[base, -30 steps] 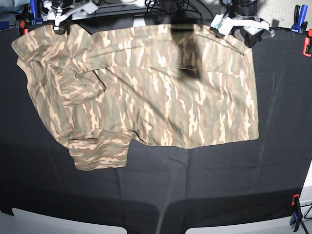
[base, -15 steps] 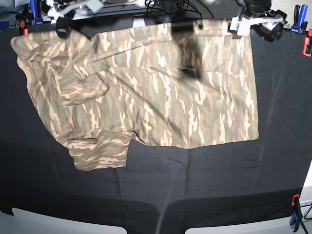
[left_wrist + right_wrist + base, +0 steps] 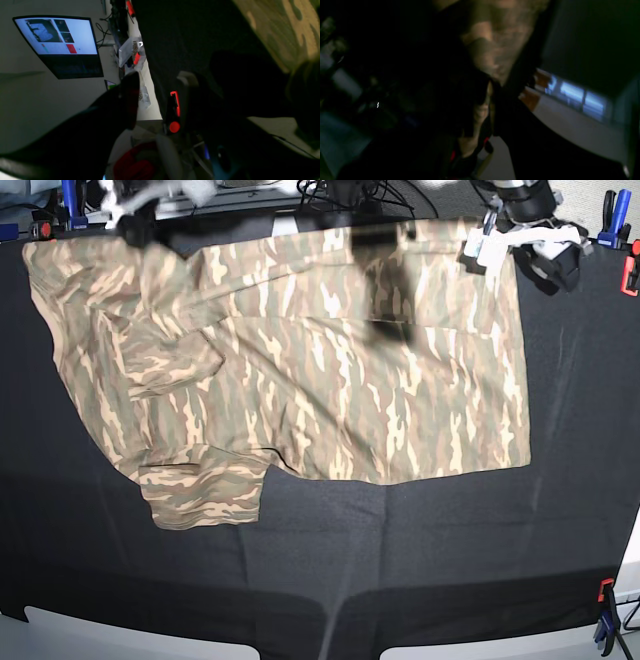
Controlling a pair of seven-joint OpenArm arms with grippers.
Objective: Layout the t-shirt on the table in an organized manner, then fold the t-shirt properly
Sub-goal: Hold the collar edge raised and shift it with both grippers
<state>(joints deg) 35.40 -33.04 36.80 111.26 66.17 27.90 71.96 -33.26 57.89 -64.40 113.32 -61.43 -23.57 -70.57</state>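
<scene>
While right tool (image 3: 485, 100) pinches t-shirt (image 3: 300, 370) edge, left tool (image 3: 160, 85) part-open, empty

Two robot arms show at the far edge of the base view, each ending in a black gripper with white plastic housing: the left gripper (image 3: 497, 242) has a white bracket beside its black fingers and a looping black cable just behind the claw, while the right gripper (image 3: 135, 220) is blurred, showing only white casing above a dark claw. In the left wrist view, one broad, matte black finger (image 3: 125, 100) tapers to a rounded tip. The right wrist view is too dark and blurred to tell details.
</scene>
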